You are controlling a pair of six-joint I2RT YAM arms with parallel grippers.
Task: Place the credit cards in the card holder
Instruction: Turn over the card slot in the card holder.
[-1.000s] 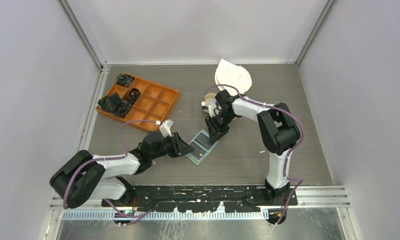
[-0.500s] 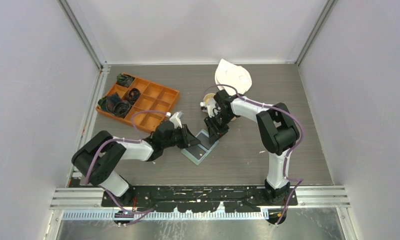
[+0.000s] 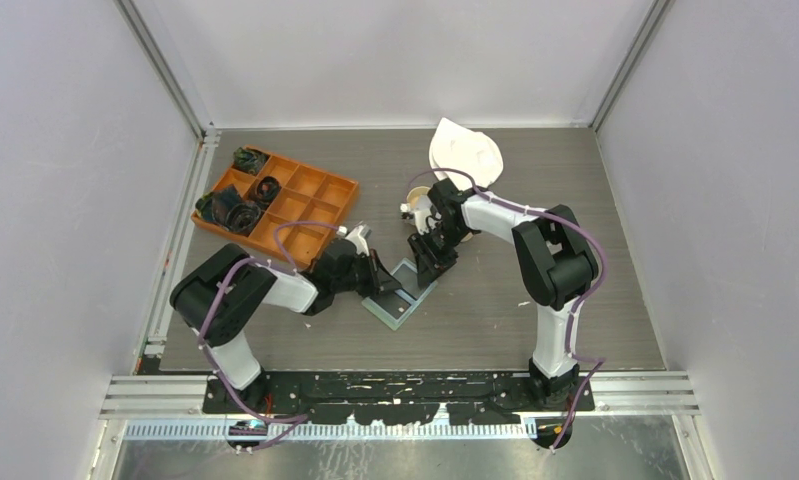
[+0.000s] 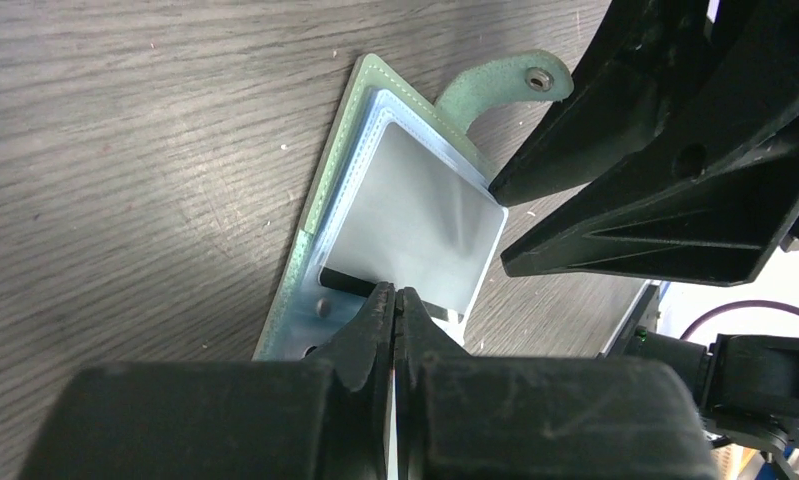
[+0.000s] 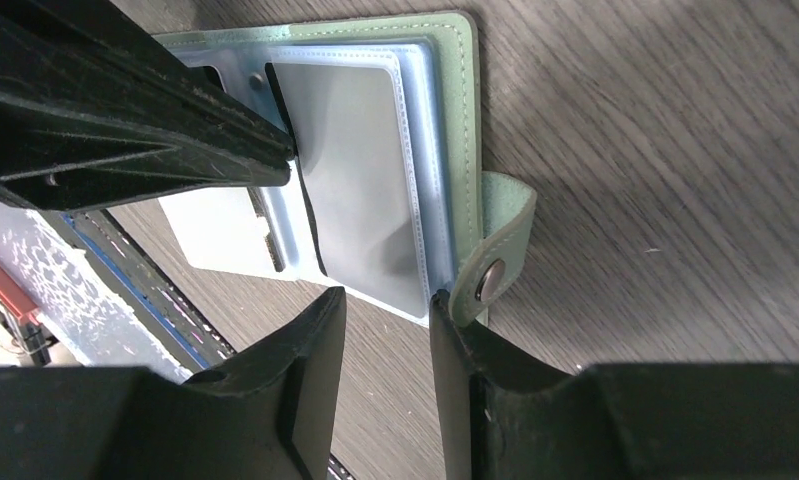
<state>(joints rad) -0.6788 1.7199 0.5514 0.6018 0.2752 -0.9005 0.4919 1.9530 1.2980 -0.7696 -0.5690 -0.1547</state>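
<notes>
The sage-green card holder (image 3: 403, 302) lies open on the table, its pale blue pockets up; it also shows in the left wrist view (image 4: 343, 135) and the right wrist view (image 5: 465, 100). A grey card (image 4: 425, 220) sits in a pocket (image 5: 355, 170). A second pocket shines white on the holder's near side. My left gripper (image 3: 383, 283) is shut, its tips (image 4: 396, 292) at the grey card's near edge. My right gripper (image 3: 430, 265) is open (image 5: 385, 300), one finger against the holder's snap tab (image 5: 492, 280).
An orange compartment box (image 3: 320, 210) with dark cord bundles (image 3: 230, 210) stands at the back left. A pale oval tray (image 3: 463, 150) lies at the back, behind the right arm. A small pale object (image 3: 412, 208) sits beside the right wrist. Enclosure walls surround the table.
My left arm has swung forward and right, bringing its gripper from the holder's near-left side onto the holder. The right arm and the holder have stayed put.
</notes>
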